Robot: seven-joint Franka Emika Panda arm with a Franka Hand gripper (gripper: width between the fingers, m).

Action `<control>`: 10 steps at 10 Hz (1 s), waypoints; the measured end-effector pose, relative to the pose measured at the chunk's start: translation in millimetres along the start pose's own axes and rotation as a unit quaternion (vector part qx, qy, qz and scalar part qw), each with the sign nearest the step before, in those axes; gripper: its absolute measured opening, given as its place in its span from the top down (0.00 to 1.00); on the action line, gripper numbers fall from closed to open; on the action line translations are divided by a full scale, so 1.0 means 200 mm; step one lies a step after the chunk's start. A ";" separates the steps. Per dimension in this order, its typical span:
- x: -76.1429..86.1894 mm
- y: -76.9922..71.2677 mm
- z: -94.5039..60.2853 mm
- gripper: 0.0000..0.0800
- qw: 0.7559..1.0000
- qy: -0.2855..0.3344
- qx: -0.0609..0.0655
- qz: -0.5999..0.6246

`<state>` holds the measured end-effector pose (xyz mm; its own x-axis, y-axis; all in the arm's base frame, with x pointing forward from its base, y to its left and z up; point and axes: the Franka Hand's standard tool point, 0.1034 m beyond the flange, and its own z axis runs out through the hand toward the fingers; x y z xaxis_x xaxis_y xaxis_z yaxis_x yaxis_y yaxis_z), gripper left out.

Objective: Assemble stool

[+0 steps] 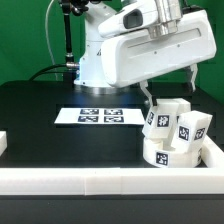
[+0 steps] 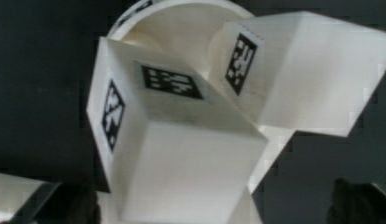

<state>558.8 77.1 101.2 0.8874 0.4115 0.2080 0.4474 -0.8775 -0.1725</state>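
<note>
**Open gripper over the stool parts in the table's corner**

The white Panda arm [image 1: 140, 50] reaches down toward the exterior view's right. Its gripper [image 1: 170, 92] stands wide open and holds nothing. The dark fingers [image 1: 148, 100] hang well apart, above and to either side of a pile of stool parts. The finger on the exterior view's left comes down just beside the top of one leg [image 1: 160, 118]; whether it touches cannot be told.

The stool parts lie bunched together on the black table [image 1: 40, 110], in the corner formed by the white border rail [image 1: 90, 180]. The round seat disc [image 1: 165, 155] sits lowest, close to the rail. The blocky white leg and a second leg [image 1: 190, 127] lean on top of it, each showing black-and-white square tags. They stand tilted, not upright, and press against each other.

The marker board [image 1: 100, 115] lies flat on the table, apart from the pile, toward the exterior view's left.

In the wrist view a tagged leg [image 2: 190, 150] fills most of the picture. Another block [image 2: 305, 70] lies against it, and the curved edge of the seat disc [image 2: 181, 12] shows beyond them.
</note>
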 end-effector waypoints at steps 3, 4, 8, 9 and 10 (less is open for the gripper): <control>-0.01 0.01 0.00 0.19 0.997 0.000 0.000 -0.079; -0.01 0.02 0.00 0.19 0.992 0.000 -0.003 -0.124; 0.02 0.06 0.02 0.19 0.928 -0.001 -0.038 -0.370; 0.02 0.06 0.03 0.19 0.922 -0.006 -0.038 -0.386; 0.01 0.06 0.03 0.19 0.911 -0.015 -0.035 -0.411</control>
<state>566.5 68.3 94.5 0.2584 0.9424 0.2125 0.9549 -0.2825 0.0914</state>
